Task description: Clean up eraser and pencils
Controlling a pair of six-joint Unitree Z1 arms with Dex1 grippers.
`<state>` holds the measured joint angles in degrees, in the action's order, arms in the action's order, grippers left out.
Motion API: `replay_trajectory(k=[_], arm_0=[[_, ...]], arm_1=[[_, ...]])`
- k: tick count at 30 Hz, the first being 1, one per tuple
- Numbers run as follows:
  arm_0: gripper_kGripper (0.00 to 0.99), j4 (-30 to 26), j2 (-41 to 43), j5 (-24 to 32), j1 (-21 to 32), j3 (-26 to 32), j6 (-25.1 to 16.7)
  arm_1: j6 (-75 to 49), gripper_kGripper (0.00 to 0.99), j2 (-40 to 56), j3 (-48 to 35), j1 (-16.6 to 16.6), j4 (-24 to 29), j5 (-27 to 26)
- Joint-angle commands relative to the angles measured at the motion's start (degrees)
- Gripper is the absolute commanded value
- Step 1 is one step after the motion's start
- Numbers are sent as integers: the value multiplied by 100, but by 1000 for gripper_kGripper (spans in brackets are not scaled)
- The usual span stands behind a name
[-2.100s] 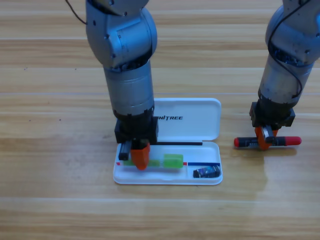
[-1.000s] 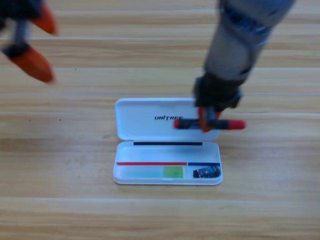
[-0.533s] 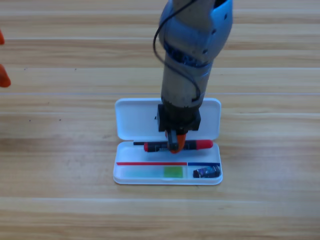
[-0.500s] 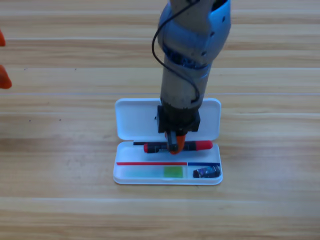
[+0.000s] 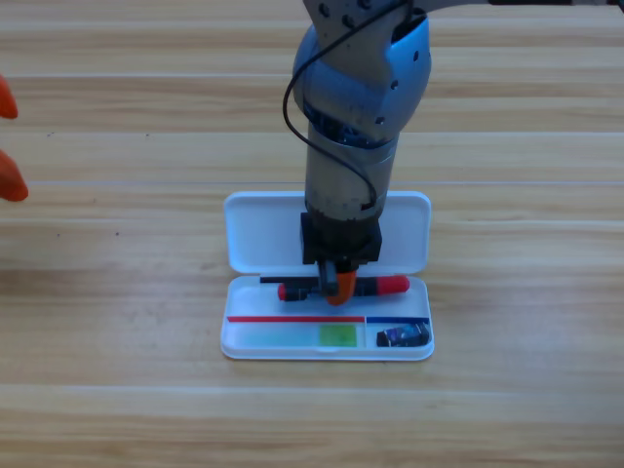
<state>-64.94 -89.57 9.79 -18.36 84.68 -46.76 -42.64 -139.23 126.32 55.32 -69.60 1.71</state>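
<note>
My right gripper [image 5: 337, 286] points straight down mid-frame, jaws clamped. My left gripper [image 5: 8, 141] sits at the left edge, jaws spread.

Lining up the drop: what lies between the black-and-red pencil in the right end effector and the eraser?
High view: only the case tray's divider strip separates the pencil, gripped by the right end effector, from the eraser.

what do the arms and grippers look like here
The right arm is a thick grey-silver cylinder with a bluish sheen and a thin black cable looping down its side. Its right gripper has a boxy black body and orange jaws. Of the left gripper, only orange jaw tips show.
</note>
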Motion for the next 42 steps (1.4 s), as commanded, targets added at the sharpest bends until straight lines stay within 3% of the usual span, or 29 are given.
replay_trajectory(k=[1, 7, 13, 15, 21, 23, 25, 31, 33, 36, 37, 42], arm_0=[[990, 139, 72, 67, 131, -224, 1], [990, 192, 72, 76, 131, -294, 18], [990, 306, 37, 146, 131, -294, 53], [990, 368, -34, 199, 131, -233, 53], [990, 807, -842, 401, 131, 312, 71], [969, 1141, -1238, 559, 131, 532, 106], [928, 1388, -1677, 770, 131, 813, 194], [683, 1528, -2934, 1377, 131, 1675, 282], [488, 1669, -3198, 1526, 131, 1736, 238], [69, 1941, -3470, 1693, 131, 1675, 124], [0, 2064, -3514, 1728, 131, 1613, 97], [0, 2425, -3646, 1983, 166, 1323, 124]], arm_1=[[142, 888, -78, -82, 119, -151, 75], [238, 914, 792, -301, 207, -247, -224], [361, 923, 2541, -1347, 268, -177, -1261], [475, 939, 3245, -2059, 268, 262, -1709], [1381, 959, 5389, -4608, -31, 2679, -2219], [1565, 963, 5916, -5135, -48, 3119, -2245], [1636, 973, 6329, -5373, -48, 3224, -2245], [1697, 980, 6927, -5654, -171, 3242, -2544], [1688, 982, 6927, -5689, -171, 3242, -2702], [1680, 985, 6892, -5707, -171, 3251, -2852], [1680, 985, 6874, -5707, -171, 3268, -2904], [1688, 986, 6804, -5759, -171, 3356, -2931]])
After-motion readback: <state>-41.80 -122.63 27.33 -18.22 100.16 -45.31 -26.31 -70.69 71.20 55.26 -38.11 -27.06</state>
